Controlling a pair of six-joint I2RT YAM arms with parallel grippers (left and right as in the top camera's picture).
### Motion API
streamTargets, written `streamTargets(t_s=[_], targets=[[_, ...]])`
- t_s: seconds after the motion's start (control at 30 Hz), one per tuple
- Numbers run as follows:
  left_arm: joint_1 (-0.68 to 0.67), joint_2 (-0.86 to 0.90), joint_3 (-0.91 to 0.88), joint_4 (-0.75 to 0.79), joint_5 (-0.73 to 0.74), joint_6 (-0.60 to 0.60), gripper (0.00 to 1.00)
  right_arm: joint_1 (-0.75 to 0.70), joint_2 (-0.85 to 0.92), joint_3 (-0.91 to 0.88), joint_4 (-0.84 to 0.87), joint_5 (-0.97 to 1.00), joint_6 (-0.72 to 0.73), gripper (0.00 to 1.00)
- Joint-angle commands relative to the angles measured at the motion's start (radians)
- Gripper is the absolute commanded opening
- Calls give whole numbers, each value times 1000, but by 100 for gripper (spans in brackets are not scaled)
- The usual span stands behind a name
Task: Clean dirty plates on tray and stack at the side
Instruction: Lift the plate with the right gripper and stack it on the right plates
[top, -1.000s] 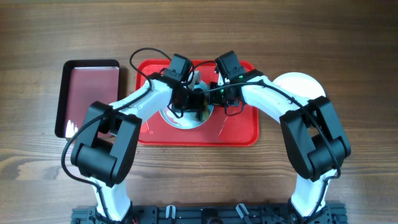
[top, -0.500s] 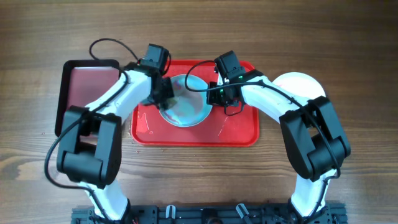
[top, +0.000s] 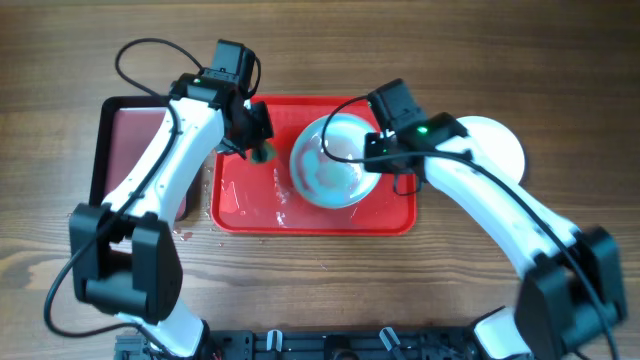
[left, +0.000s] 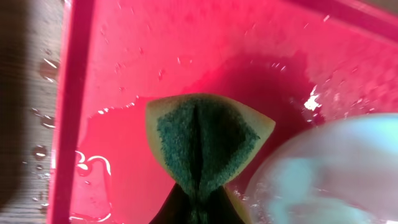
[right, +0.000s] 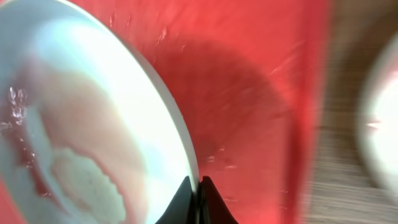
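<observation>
A pale turquoise plate (top: 333, 162) is tilted above the red tray (top: 300, 215); it also shows in the right wrist view (right: 93, 124). My right gripper (top: 375, 148) is shut on its right rim (right: 196, 186) and holds it up. My left gripper (top: 258, 145) is shut on a yellow-and-green sponge (left: 205, 140), folded, over the tray's wet upper left part (left: 124, 62), just left of the plate (left: 336, 174). A white plate (top: 495, 145) lies on the table right of the tray, blurred in the right wrist view (right: 379, 118).
A smaller black-rimmed tray (top: 140, 110) with a dark red inside lies left of the red tray. Water drops lie on the red tray and on the wood (left: 43, 68) beside its left rim.
The left gripper with the sponge has moved left off the plate to the tray's upper left. The right gripper has lifted and tilted the turquoise plate and shifted it right.
</observation>
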Motion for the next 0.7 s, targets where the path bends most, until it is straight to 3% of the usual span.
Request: streamTargets(t_s=[0.0,0.07,0.17,0.23,0.53,0.67], targets=[[1,63,-3,-1,45,-2,4,54,-111,3,-16,324,-16,4],[1,75,-3,-1,45,-2,4,127,-122,3,-12,506,-63,4],[1,77,-3,0,45,-2,4,301,-122,3,2,940,-118,4],[1,77,-3,3,45,-2,4,369,-122,3,20,1103,-131,4],[1,77,-3,6,45,-2,4,492,-122,3,254,1355,-482,4],[1,77,-3,6,45,-2,4,497,-122,3,431,1357,-786,4]])
